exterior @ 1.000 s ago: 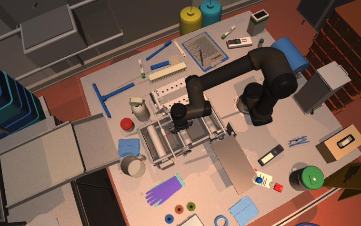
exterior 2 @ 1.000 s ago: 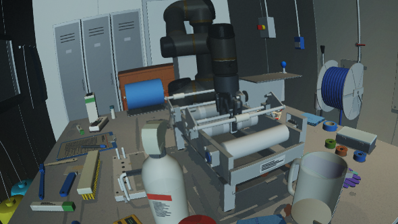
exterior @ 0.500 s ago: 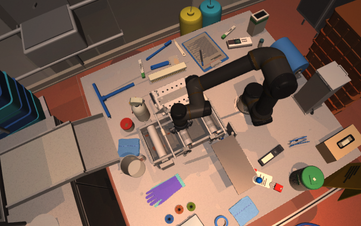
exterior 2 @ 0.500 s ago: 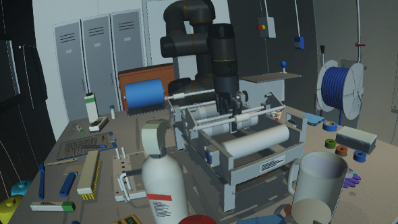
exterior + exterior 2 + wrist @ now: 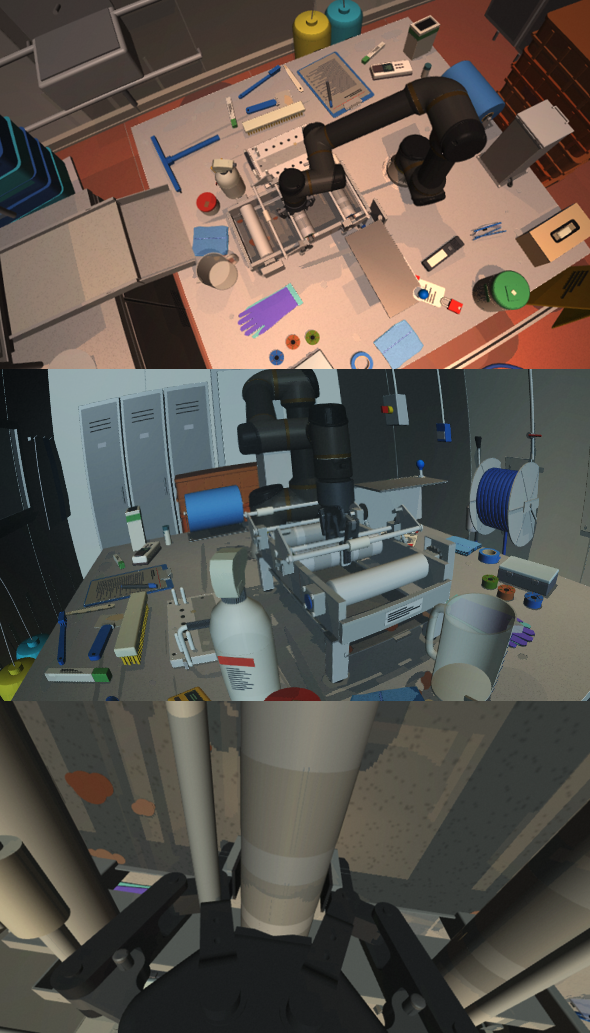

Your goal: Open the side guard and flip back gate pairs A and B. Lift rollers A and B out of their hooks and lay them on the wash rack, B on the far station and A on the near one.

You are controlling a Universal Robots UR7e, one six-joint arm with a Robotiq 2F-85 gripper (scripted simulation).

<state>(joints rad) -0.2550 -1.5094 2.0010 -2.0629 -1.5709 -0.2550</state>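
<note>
The roller frame (image 5: 300, 217) stands in the middle of the table. Three rollers lie across it. The middle roller (image 5: 302, 222) (image 5: 350, 549) (image 5: 295, 824) sits in its hooks under my wrist. Another roller (image 5: 346, 204) lies toward the arm's base, and a plain white one (image 5: 256, 230) (image 5: 380, 579) lies on the side near the mug. The side guard (image 5: 383, 267) stands swung open, raised above the table. The wash rack (image 5: 278, 150) (image 5: 187, 619) is a perforated plate beyond the frame. My gripper (image 5: 293, 211) (image 5: 341, 531) (image 5: 285, 874) has closed around the middle roller.
A thin bar (image 5: 194, 804) runs close beside the held roller. A spray bottle (image 5: 228, 176) (image 5: 242, 634), a red lid (image 5: 207, 202) and a mug (image 5: 216, 270) (image 5: 470, 644) crowd the frame's one side. A brush (image 5: 273, 117) lies beyond the rack.
</note>
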